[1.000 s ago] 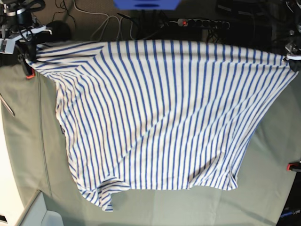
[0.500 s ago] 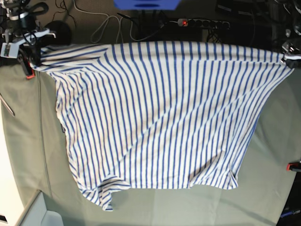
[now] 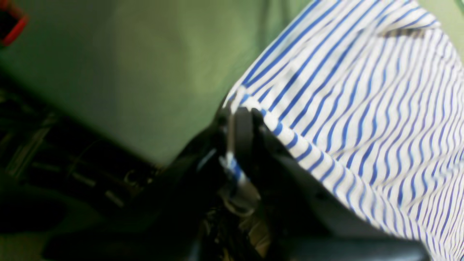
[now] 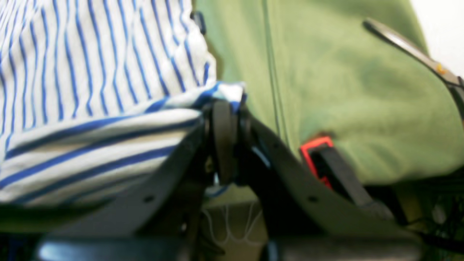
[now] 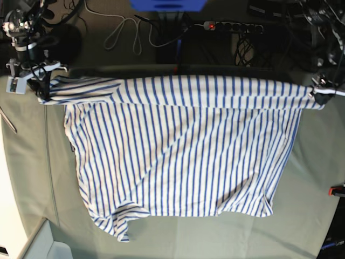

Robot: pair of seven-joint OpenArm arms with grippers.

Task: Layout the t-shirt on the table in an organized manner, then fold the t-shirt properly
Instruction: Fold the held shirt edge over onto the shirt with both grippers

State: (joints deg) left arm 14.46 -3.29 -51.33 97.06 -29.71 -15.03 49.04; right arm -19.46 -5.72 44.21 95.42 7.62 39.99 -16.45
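The white, blue-striped t-shirt lies spread over the grey-green table, its far edge pulled taut and raised in a straight band between both grippers. My left gripper is at the right of the base view, shut on one corner of that edge. The left wrist view shows its fingers pinching the t-shirt above the table. My right gripper, on the left, is shut on the other corner. Close up, the right gripper clamps the t-shirt.
Red clamps grip the table's edges. A thin metal rod lies at the left side. Beyond the far edge are a power strip, cables and a blue box. A pale object sits at the near left corner.
Both grippers have carried the shirt's far edge toward the near side, so the lifted edge now sits lower in the base view and doubles over the shirt. The near hem has stayed put.
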